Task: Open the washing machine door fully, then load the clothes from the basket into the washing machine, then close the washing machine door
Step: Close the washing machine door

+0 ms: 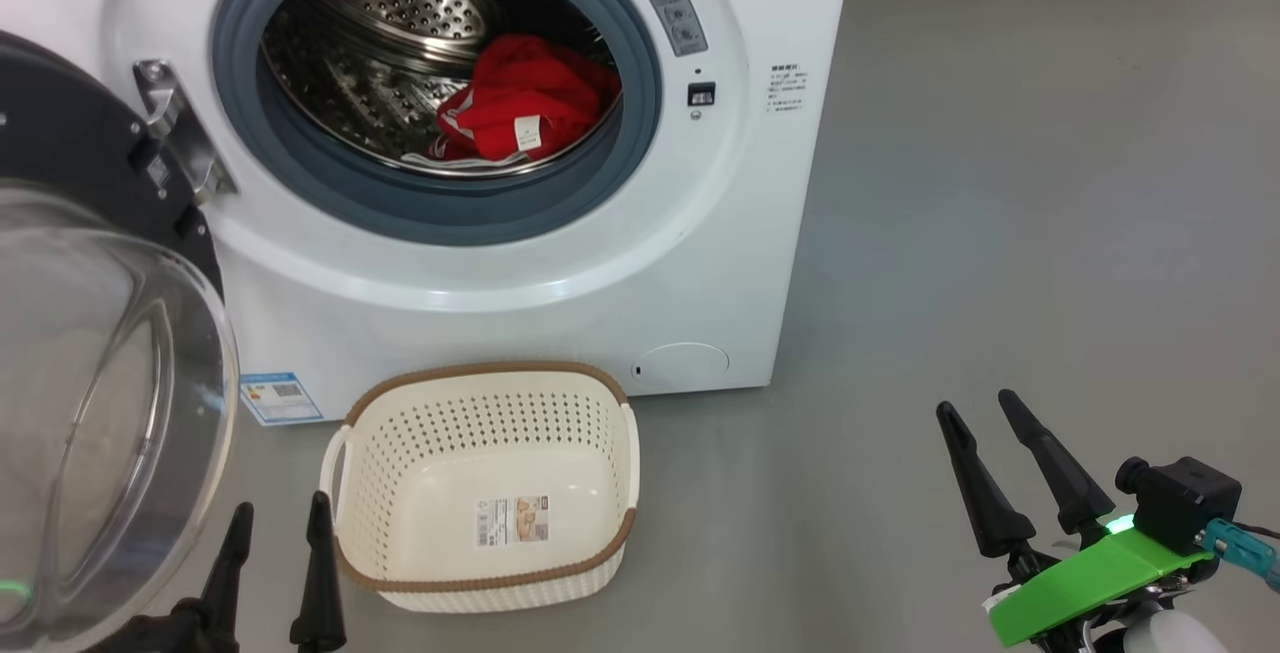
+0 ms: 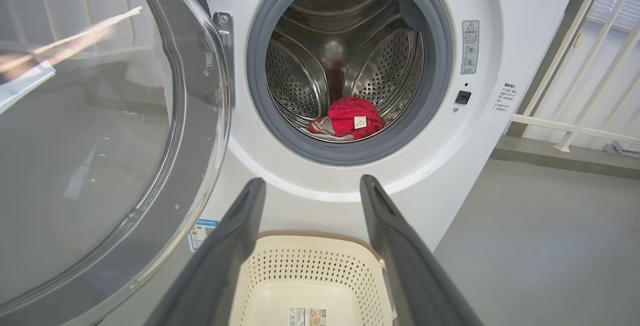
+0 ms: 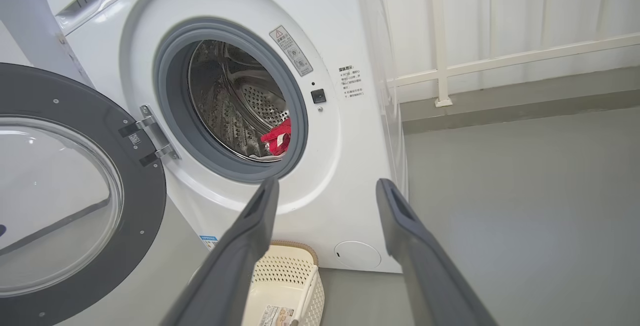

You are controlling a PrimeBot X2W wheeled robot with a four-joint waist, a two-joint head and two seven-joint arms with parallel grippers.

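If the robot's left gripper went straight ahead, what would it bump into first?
Probably the washing machine, on its white front just under the round opening, passing above the basket. Depth is hard to judge.

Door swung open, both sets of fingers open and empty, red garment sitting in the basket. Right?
One error: the red garment lies inside the washer's drum, not in the basket, which is empty. The head view shows this. The rest stands: the door is swung open, and both sets of fingers are open and empty.

Smooth grey floor [image 1: 1000, 183] w/ grey kerb [image 3: 525, 96] below white railing [image 3: 439, 36] at back
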